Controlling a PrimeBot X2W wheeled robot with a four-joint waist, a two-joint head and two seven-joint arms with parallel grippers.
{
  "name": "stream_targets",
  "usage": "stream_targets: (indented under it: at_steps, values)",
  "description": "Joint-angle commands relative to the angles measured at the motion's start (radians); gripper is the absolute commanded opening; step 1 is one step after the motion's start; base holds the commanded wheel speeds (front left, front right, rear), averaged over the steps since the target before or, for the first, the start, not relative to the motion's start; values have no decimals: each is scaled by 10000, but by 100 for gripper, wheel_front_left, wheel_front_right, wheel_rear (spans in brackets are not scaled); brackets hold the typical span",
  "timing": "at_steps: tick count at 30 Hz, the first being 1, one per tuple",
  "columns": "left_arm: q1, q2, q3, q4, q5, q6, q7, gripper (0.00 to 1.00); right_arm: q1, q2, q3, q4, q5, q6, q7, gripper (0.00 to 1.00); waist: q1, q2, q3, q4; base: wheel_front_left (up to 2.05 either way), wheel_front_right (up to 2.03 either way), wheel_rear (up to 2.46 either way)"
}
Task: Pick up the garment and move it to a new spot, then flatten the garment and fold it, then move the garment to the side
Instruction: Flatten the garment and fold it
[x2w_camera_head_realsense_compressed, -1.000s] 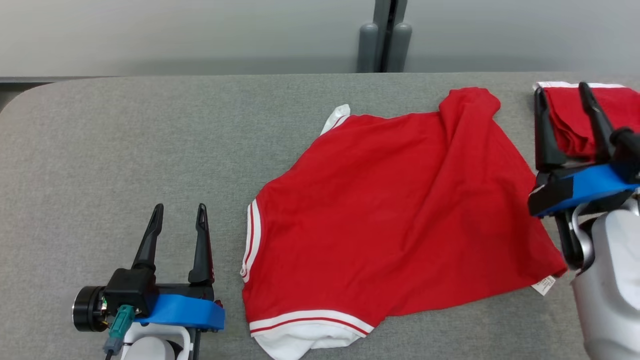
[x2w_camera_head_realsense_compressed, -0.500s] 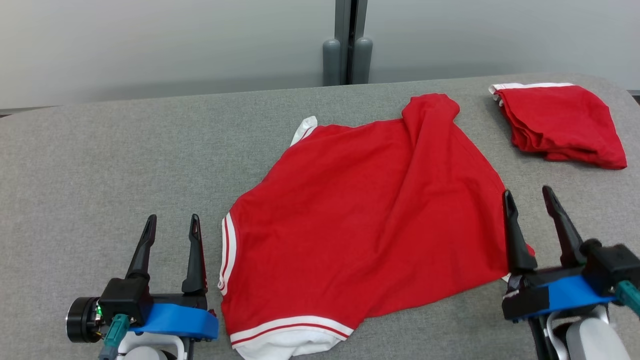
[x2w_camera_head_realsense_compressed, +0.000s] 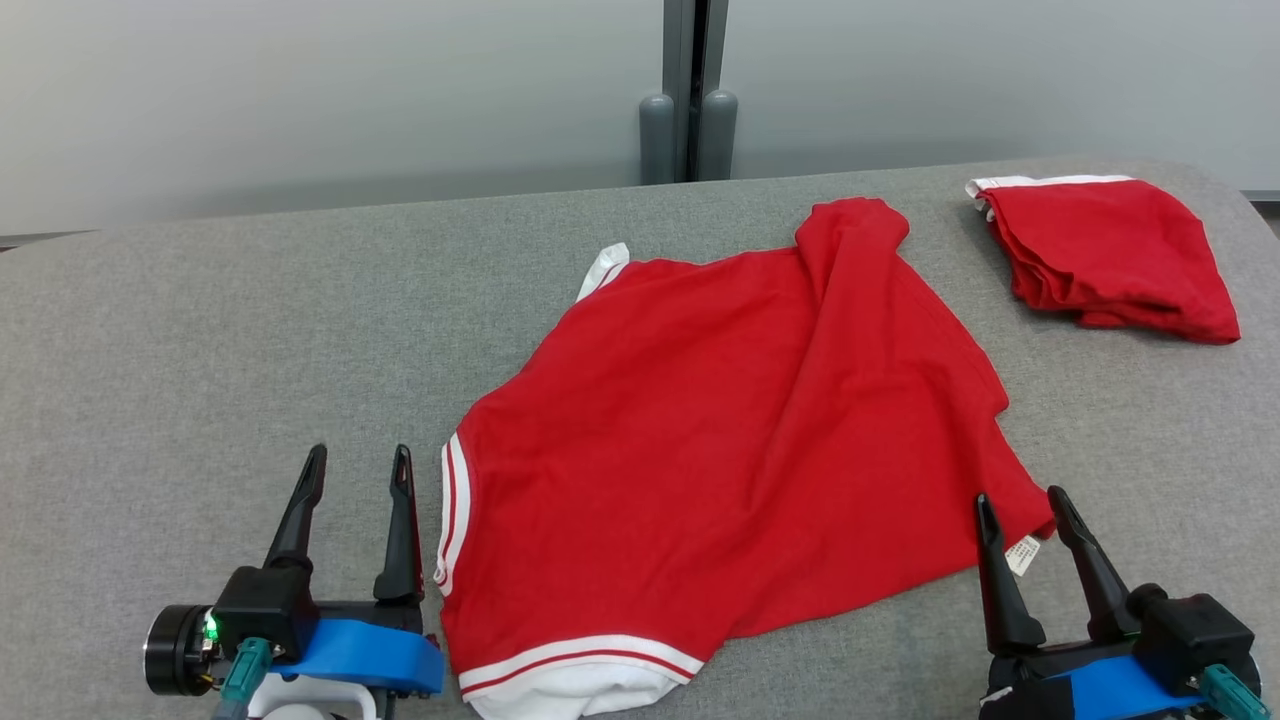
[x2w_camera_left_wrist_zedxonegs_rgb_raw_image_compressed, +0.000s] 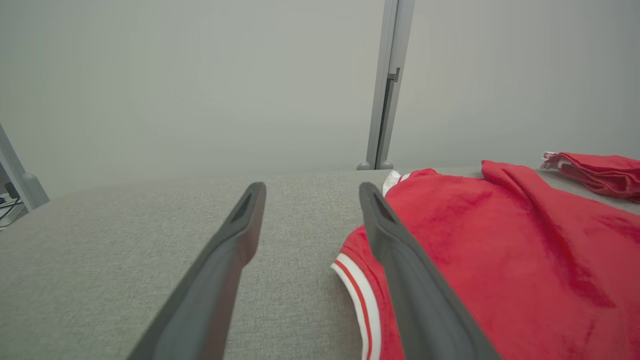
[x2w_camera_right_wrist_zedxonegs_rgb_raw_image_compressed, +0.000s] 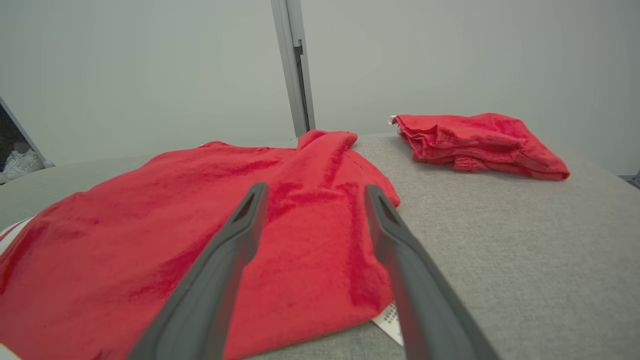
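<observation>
A red garment (x2w_camera_head_realsense_compressed: 720, 440) with white and red striped trim lies spread but creased on the grey table (x2w_camera_head_realsense_compressed: 200, 350); it also appears in the wrist views (x2w_camera_left_wrist_zedxonegs_rgb_raw_image_compressed: 500, 260) (x2w_camera_right_wrist_zedxonegs_rgb_raw_image_compressed: 200, 220). My left gripper (x2w_camera_head_realsense_compressed: 358, 468) stands open at the lower left, just left of the garment's striped edge, holding nothing. At the lower right my right gripper (x2w_camera_head_realsense_compressed: 1022, 507) is open beside the garment's corner and its white label (x2w_camera_head_realsense_compressed: 1024, 553). In each wrist view the fingers (x2w_camera_left_wrist_zedxonegs_rgb_raw_image_compressed: 395, 250) (x2w_camera_right_wrist_zedxonegs_rgb_raw_image_compressed: 395, 245) are spread apart with nothing between them.
A second red garment (x2w_camera_head_realsense_compressed: 1100, 255), folded, lies at the table's far right corner, also seen as a folded pile (x2w_camera_right_wrist_zedxonegs_rgb_raw_image_compressed: 475, 142). A grey wall with a vertical post (x2w_camera_head_realsense_compressed: 690, 90) stands behind the table. The table's left third is bare cloth.
My right gripper has drawn back from beside the folded red pile at the far right to the near right edge, still open. The camera shifted too. The left gripper stayed put.
</observation>
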Motion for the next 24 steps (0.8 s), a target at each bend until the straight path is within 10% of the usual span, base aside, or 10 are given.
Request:
stream_targets:
  at_steps: [1, 24]
  values:
    - [18, 8, -26, 21, 44, -9, -23, 100, 92, 25, 24, 23, 66, 2, -33, 100, 1, 0, -6, -1, 0, 0, 0]
    - [-4, 180, -677, 2473, 226, -196, -23, 100, -486, 24, 406, 390, 396, 2, -33, 100, 1, 0, 305, -601, 0, 0, 0]
